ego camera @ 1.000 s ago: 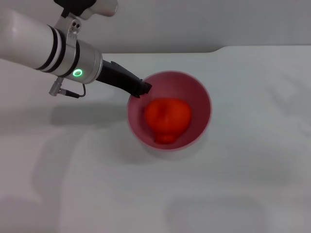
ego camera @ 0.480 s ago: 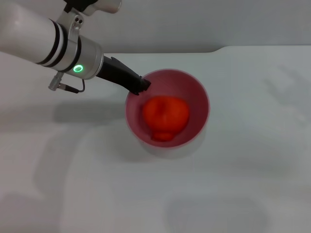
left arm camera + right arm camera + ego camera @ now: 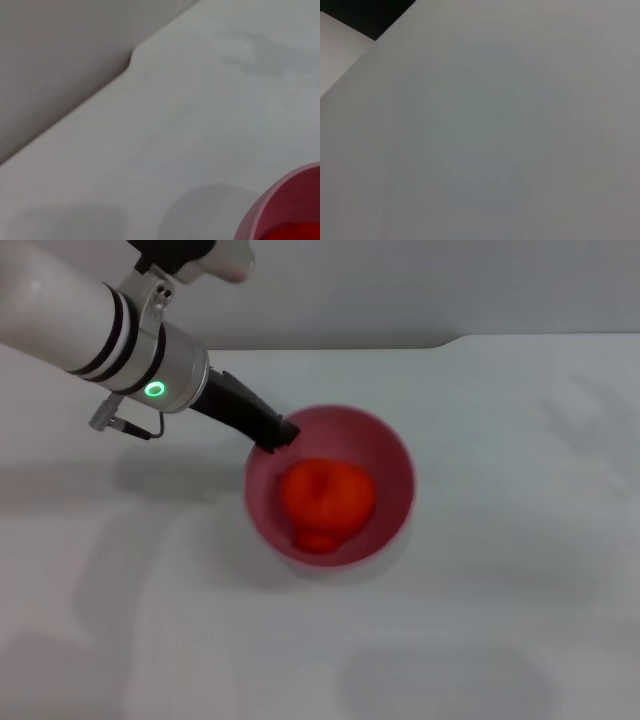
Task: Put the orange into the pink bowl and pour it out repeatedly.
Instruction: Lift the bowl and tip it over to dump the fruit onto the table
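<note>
Left pincer was clamped on the rim of the pink bowl, which had moved with it above the bench toward the robot and leftward versus a second before. Orange sat inside, just beyond the tips. Likely carrying toward a pour. Right pincer out of sight.

Orange-red orange (pink bowl)

A: What do we see of the left arm?
B: White cylindrical link w/ two black bands, then silver collar w/ glowing green ring light.
A: Cables?
B: Thin black cable + small silver plug under collar. Left gripper is black, tapering. Silver bracket on top.
</note>
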Available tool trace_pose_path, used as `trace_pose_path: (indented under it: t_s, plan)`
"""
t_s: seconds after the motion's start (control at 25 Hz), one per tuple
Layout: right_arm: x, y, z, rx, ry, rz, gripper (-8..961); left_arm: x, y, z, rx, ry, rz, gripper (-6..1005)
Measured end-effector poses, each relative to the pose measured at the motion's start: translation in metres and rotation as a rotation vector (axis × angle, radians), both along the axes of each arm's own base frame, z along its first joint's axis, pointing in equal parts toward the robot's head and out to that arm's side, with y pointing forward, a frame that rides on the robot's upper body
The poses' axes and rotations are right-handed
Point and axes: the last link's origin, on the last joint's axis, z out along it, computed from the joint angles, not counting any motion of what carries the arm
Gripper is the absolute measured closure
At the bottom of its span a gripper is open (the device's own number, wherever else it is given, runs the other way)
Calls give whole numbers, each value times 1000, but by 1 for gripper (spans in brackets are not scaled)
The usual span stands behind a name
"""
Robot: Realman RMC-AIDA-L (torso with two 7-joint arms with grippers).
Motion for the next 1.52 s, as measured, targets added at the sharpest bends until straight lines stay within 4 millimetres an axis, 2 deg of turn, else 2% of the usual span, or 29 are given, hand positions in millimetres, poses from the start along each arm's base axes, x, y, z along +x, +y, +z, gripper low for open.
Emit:
trace_pose_path:
  t_s: [0.4,0.84,1.24,1.52]
  plan:
    - [4,-2,-6,-21,4,-12,252,-1,0,2,-13,41,3,955]
    - [2,1,-11,-41,9,-11,252,7,21,5,178,-51,-59,955]
    - [5,-7,-20,-75,27,3,253,23,0,-1,193,-329,-294,956]
    - [8,-11,-23,-87,37,8,253,23,1,-1,189,-358,-306,956]
